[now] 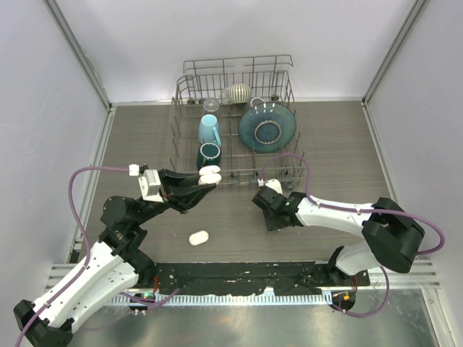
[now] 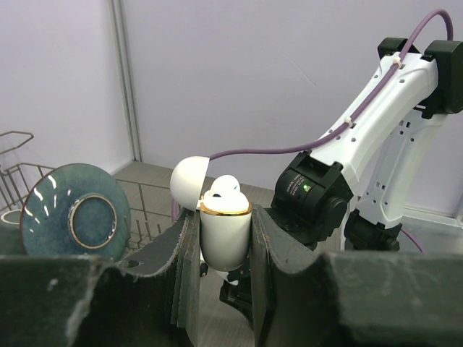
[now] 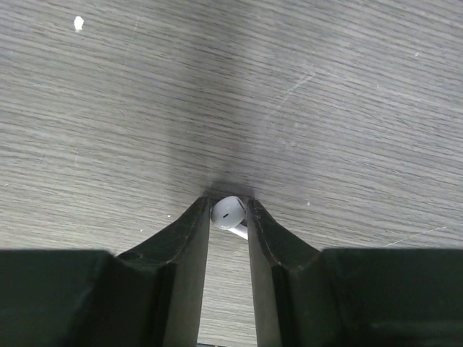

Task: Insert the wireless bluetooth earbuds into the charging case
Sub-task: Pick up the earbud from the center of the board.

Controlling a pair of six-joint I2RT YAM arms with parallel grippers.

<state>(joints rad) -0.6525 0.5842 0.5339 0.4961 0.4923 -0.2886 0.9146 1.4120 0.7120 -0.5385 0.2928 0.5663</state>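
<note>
Grip on case: left claw [image 2: 223, 225] is closed on the body of the charging case [image 2: 226, 244], holding it upright off the surface [image 3: 325, 108] with its lid [image 2: 189, 182] flipped back.
Case contents: one seated earbud [image 2: 223, 186] pokes above the gold rim; the slot beside it looks free, though the wrist view hides most of it.
Loose earbud: it lies on the surface, its rounded head pinched between the very tips of the right claw [image 3: 228, 205], which is narrowed onto this loose earbud [image 3: 230, 215]. Its stem sticks out sideways under one finger.
Slip risk: the hold is shallow and on a smooth curved head, so I judge the bud could squirt out or swivel on the lift.
Orientation risk: with the stem lying sideways, it would likely meet the slot at the wrong angle and jam on the rim.
Knock risk: a push from the right claw could dislodge the seated earbud or tip the lid shut.
Case shift: pressing down hard might slide the rounded case through the left claw's fingers.
Crowding: the case hangs close to the dish rack [image 1: 293, 94], leaving little room to approach from that side.
Distractor: a white oval pod [image 1: 199, 237] rests on the surface between the arms; I cannot tell what it is.
</note>
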